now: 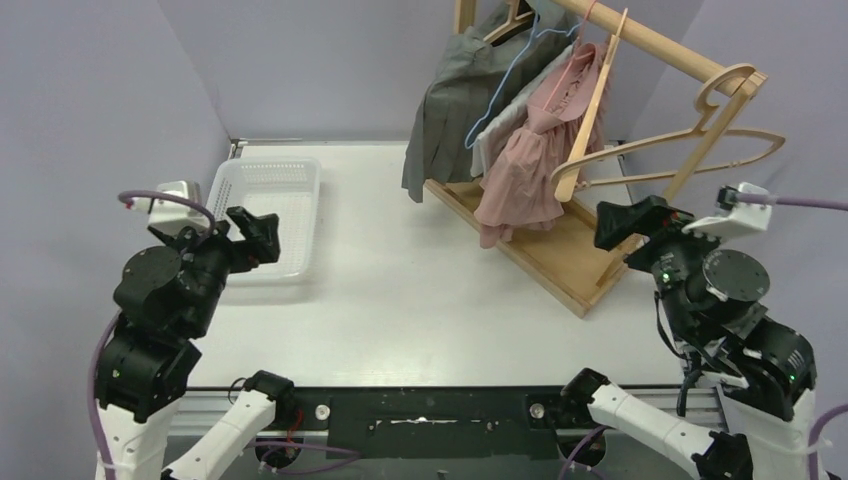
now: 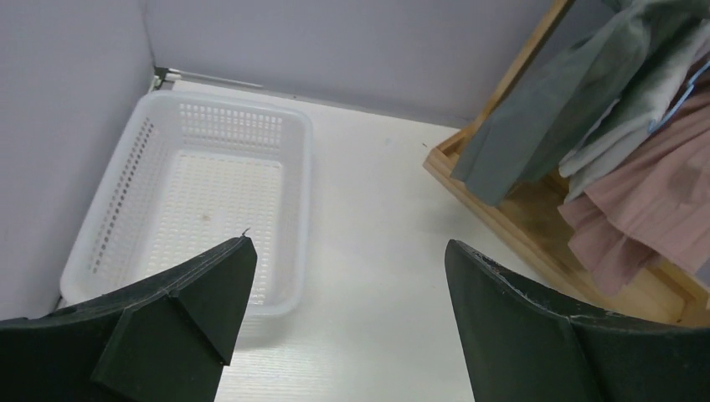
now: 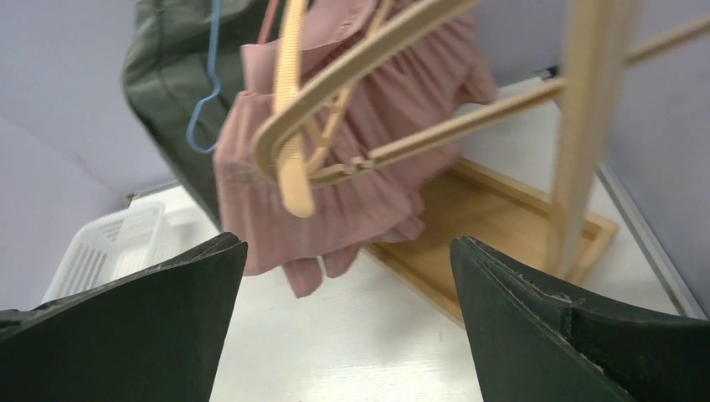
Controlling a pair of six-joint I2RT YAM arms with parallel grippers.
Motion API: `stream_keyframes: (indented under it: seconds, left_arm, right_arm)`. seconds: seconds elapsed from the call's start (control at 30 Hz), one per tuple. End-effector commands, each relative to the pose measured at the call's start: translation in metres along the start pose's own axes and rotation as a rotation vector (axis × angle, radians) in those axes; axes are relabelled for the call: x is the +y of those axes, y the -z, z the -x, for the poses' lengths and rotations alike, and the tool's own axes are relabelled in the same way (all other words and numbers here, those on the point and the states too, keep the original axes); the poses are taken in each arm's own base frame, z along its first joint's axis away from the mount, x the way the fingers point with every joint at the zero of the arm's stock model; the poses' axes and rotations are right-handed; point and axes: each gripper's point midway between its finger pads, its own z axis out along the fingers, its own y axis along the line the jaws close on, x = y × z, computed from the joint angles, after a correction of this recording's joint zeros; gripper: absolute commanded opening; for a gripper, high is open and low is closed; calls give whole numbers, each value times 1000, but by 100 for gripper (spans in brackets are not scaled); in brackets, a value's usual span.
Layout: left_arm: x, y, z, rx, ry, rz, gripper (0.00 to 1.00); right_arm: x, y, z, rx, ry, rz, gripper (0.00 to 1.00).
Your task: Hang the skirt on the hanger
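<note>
Currently the pink skirt (image 1: 515,170) hangs on the rack (image 1: 556,262); left fingers (image 2: 201,289) and right fingers (image 3: 523,314) gape empty.

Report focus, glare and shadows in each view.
Top external: even, diffuse light, everything sharp, only faint shadows by the wooden rack. Left wrist: white basket crisp, no glare; the open left gripper reads as near-black silhouettes. Right wrist: the near wooden hanger and pink garment are soft, out of focus; the right gripper is equally dark.
</note>
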Motion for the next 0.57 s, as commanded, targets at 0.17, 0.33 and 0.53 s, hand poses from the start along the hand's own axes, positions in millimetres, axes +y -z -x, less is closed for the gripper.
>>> stream_keyframes:
  seconds: [0.17,0.33,0.53]
  left_arm:
    - [31,56,50,-104,82,154,84]
    - [34,73,62,-136,91,152,84]
    - [33,78,60,-134,91,136,84]
  right_arm:
    - [-83,37,-2,-78,-83,-302,98]
    - [-100,56,11,-114,-61,-350,98]
    - [-102,60,10,-110,-52,-359,98]
